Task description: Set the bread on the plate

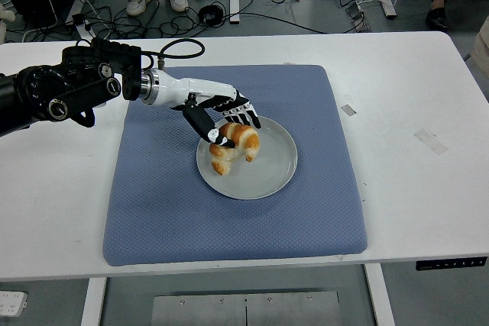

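Left hand (223,118) fingers (243,117) clasp bread (235,145) from above; bread low over, perhaps touching, plate (271,177) left half, long axis diagonal. Release next, likely.

A white table (428,211) fills most of the frame. A blue mat (229,219) lies at its centre, and two small tape strips (430,140) sit on the bare right side.
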